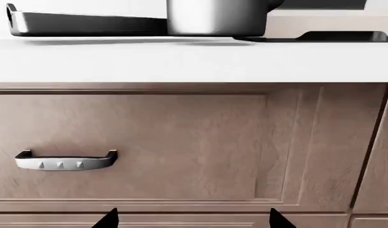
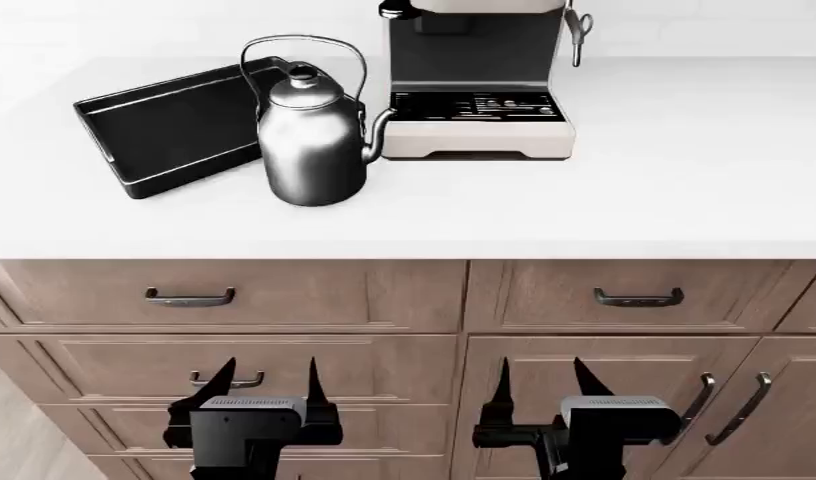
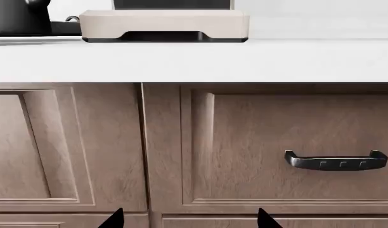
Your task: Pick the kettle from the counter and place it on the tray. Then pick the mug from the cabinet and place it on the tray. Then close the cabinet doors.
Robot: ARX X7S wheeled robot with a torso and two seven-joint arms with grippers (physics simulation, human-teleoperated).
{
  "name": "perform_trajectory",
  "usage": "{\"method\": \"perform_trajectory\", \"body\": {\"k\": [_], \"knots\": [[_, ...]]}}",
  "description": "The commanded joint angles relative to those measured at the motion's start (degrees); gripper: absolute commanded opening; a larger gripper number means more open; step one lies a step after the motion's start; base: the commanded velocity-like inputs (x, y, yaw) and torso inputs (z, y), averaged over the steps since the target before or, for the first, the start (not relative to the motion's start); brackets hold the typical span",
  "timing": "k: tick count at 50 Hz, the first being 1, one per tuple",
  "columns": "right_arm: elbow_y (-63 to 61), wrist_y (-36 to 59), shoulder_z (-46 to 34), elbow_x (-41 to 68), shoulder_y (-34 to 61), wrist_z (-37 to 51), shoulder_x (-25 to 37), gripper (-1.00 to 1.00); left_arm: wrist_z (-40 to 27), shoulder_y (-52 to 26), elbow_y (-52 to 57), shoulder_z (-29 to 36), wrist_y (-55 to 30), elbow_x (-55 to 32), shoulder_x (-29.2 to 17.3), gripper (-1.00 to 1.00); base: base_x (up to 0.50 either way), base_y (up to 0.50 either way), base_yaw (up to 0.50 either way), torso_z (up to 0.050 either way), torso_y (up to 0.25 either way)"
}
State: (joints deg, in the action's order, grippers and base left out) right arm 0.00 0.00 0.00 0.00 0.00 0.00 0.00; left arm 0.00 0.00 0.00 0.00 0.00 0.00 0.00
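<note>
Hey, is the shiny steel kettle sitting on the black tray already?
No, the shiny dark steel kettle stands on the white counter beside the black rectangular tray, not on it.

The head camera looks steeply down over the counter (image 2: 648,200) and the drawer fronts below its front edge. Both wrist cameras sit low and close, facing the drawers level, just catching the counter's front edge. All three share the espresso machine (image 2: 475,90).

Steel kettle (image 2: 311,135) upright on counter (image 2: 622,200), touching black tray (image 2: 168,125).
</note>
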Motion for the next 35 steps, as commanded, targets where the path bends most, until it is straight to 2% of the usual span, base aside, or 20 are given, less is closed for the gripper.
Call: {"method": "perform_trajectory", "body": {"k": [1,8,11,16,22,25,30,35], "knots": [[-0.63,0.08,-1.10,0.71,-0.20,1.31,0.90,1.00,-1.08,-0.03,0.08,0.89,-0.20,-1.13,-0.88,1.00,0.00,0.00,0.00,0.000,0.000],[-6.93,1.62,-2.13,1.54,-2.09,3.50,2.48,1.00,-2.48,0.82,3.78,2.43,-0.93,-2.58,-2.50,1.00,0.00,0.00,0.00,0.000,0.000],[-11.89,2.82,-2.46,1.49,-3.50,4.13,3.14,1.00,-2.70,1.14,8.49,2.69,-2.84,-3.18,-3.21,1.00,0.00,0.00,0.00,0.000,0.000],[-17.42,4.11,-2.45,2.07,-4.96,4.95,3.94,1.00,-3.11,-0.66,23.01,1.88,-11.18,-5.46,-4.91,1.00,0.00,0.00,0.00,0.017,0.000],[-18.33,3.94,-2.58,2.91,-5.56,5.54,4.52,1.00,-4.08,-9.14,38.76,2.64,-27.17,-5.70,-7.26,1.00,0.00,0.00,0.00,0.050,0.000],[-19.01,4.27,-2.66,3.32,-5.65,5.76,4.84,1.00,-4.40,-17.89,43.79,1.57,-38.53,-8.61,-7.36,1.00,0.00,0.00,0.00,0.050,0.000],[-20.42,4.90,-2.75,3.94,-5.84,6.15,5.34,1.00,-6.46,-42.57,45.90,-2.00,-62.43,-13.34,-6.20,1.00,0.00,0.00,0.00,0.050,0.000],[-21.29,5.68,-3.17,4.11,-5.73,6.56,5.76,1.00,-8.74,-72.26,38.58,3.92,-72.09,-11.07,-8.12,1.00,0.00,0.00,0.00,0.050,0.000]]}}
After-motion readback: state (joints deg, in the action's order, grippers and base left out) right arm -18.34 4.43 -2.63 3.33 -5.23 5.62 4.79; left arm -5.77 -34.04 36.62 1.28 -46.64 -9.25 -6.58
